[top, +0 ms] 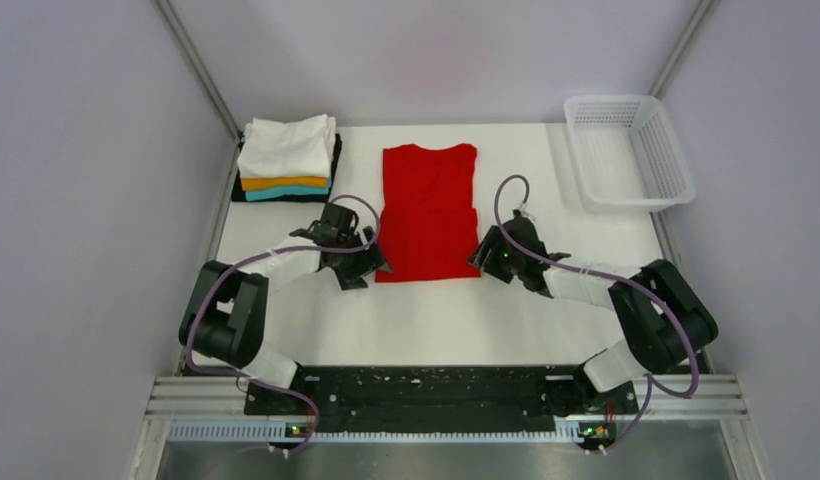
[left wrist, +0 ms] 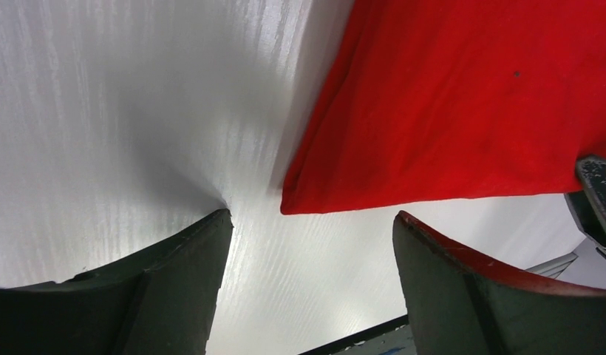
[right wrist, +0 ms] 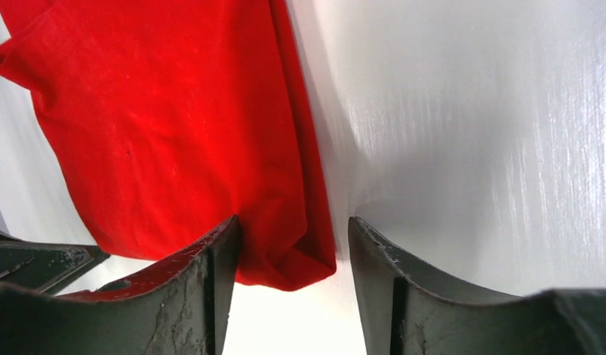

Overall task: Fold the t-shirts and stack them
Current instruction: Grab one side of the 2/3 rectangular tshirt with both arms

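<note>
At the near corners of the red t-shirt (top: 429, 212), the left hand (left wrist: 312, 222) and right hand (right wrist: 293, 225) gape wide.

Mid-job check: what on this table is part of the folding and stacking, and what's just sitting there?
Part of the job:
red t-shirt, flat in the middle
folded stack, far left
left pincer and right pincer, both open at the shirt's near corners

Lying about:
white mesh basket, far right
</note>
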You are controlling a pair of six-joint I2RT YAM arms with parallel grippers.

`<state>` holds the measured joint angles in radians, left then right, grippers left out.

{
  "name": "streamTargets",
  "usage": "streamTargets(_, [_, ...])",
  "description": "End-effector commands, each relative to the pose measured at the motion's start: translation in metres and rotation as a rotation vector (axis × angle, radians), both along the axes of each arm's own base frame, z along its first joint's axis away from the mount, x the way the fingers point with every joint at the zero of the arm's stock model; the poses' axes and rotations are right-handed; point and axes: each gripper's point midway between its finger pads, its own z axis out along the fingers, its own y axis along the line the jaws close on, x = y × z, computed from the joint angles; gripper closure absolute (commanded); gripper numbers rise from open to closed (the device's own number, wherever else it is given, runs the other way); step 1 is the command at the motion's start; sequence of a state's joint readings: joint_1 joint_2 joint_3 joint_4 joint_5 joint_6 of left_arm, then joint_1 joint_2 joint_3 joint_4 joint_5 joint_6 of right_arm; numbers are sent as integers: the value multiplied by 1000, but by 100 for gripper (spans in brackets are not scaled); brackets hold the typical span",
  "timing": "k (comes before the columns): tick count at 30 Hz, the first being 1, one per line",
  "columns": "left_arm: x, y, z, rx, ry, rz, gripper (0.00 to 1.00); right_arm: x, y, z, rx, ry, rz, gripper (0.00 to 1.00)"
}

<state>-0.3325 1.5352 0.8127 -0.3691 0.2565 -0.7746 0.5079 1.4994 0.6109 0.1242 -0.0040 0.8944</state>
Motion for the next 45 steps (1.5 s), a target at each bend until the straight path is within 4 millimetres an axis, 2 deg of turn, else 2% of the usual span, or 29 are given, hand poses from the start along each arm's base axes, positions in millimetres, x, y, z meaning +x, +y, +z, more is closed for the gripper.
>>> streamTargets(1, [-3, -2, -17, 14, 26, 4, 22, -50, -20, -44, -155, 177, 32, 47])
streamTargets(4, [-7, 1, -23, 30, 42, 5, 30, -65, -22, -52, -174, 215, 49, 55])
streamTargets(8, [-15, 4, -30, 44, 60, 11, 38, -78, -27, -58, -216, 233, 52, 58])
streamTargets(11, [-19, 6, -35, 49, 70, 17, 42, -82, -32, -63, -242, 248, 51, 63])
streamTargets(17, [-20, 12, -43, 87, 86, 22, 49, -87, -45, -67, -311, 255, 39, 67])
streamTargets(24, [-25, 8, -48, 82, 102, 9, 68, -91, -43, -70, -320, 233, 76, 67])
streamTargets(28, [-24, -1, -48, 55, 95, -7, 92, -95, -36, -72, -314, 226, 95, 68])
streamTargets(31, [-25, -9, -49, 51, 93, -25, 100, -97, -30, -71, -302, 216, 117, 72])
streamTargets(33, [-29, -12, -52, 53, 96, -34, 100, -97, -26, -68, -292, 197, 136, 77])
streamTargets(37, [-47, -12, -53, 62, 101, -31, 100, -102, -24, -62, -286, 188, 163, 98])
streamTargets(38, [-54, -9, -52, 69, 101, -23, 100, -104, -25, -59, -286, 183, 168, 100])
streamTargets(41, [-87, 4, -52, 114, 130, -14, 100, -115, -22, -47, -259, 166, 212, 100])
streamTargets(45, [-132, 4, -48, 127, 153, -32, 100, -152, -17, -36, -189, 211, 297, 100])
